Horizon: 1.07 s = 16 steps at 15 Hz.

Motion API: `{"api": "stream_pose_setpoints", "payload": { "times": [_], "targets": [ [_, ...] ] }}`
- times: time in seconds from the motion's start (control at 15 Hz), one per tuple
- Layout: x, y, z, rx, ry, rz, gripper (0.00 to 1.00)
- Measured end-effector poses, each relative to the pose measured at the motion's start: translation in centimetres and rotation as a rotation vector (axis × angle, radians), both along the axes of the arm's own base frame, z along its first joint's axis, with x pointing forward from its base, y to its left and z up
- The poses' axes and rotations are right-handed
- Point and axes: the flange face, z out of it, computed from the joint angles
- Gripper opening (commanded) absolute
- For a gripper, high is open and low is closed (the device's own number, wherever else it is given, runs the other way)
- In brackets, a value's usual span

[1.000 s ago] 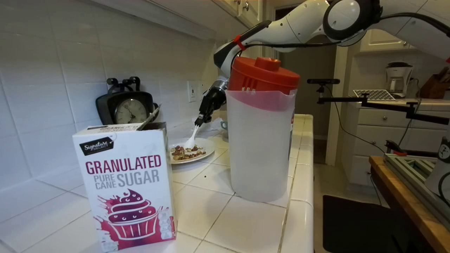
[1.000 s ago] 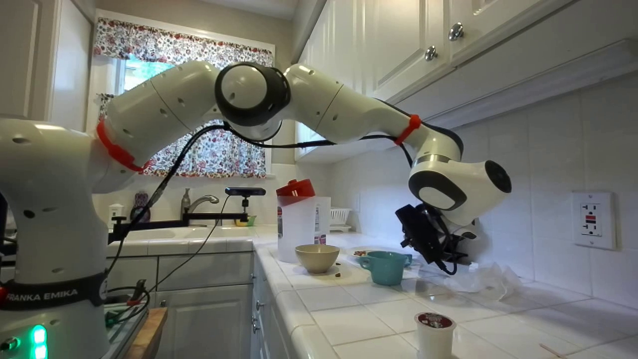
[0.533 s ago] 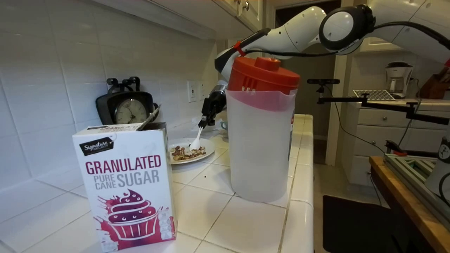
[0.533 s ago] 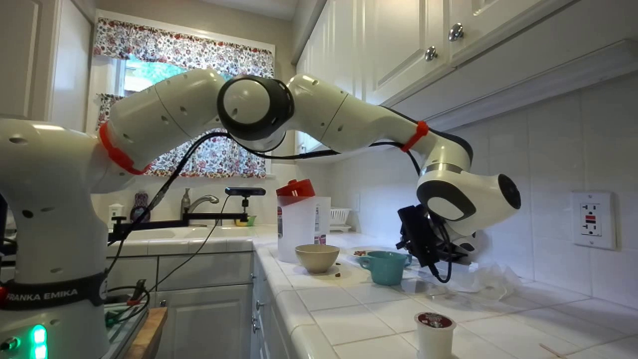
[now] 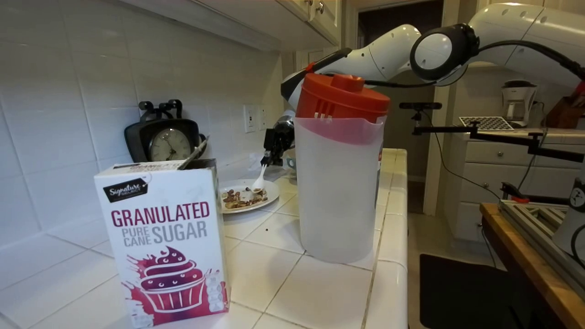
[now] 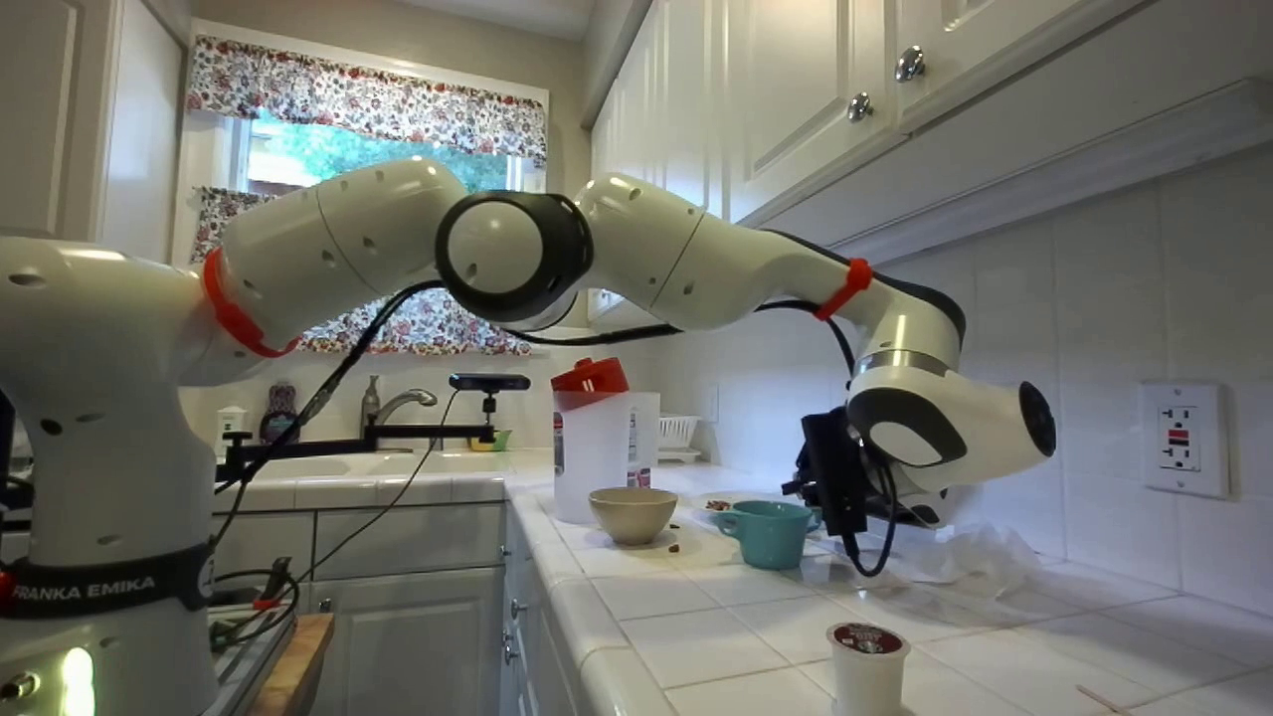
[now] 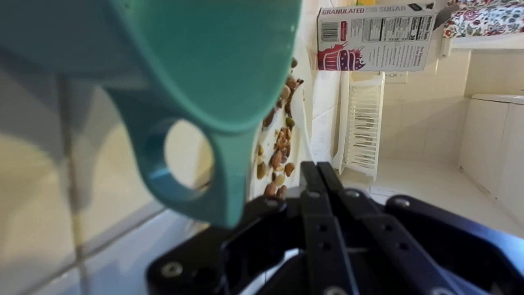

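In an exterior view the black gripper (image 5: 265,161), pinching a white plastic spoon (image 5: 259,183), has swept it to the white plate's (image 5: 272,195) two o'clock, seemingly mid-stroke.

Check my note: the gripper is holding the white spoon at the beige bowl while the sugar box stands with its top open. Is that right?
Not quite: the white spoon is at the plate of nuts, not the beige bowl, as an exterior view shows. The gripper does hold it, and the sugar box does stand with its top open.
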Motion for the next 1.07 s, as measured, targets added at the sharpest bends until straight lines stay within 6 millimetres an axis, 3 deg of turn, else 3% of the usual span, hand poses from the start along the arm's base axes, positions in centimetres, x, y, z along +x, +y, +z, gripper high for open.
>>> {"api": "stream_pose_setpoints", "payload": {
  "times": [0.33, 1.07],
  "targets": [
    [0.4, -1.1, 0.4, 0.034, 0.020, -0.022, 0.01],
    [-0.2, -8.1, 2.8, 0.092, -0.031, -0.157, 0.01]
  ]
}}
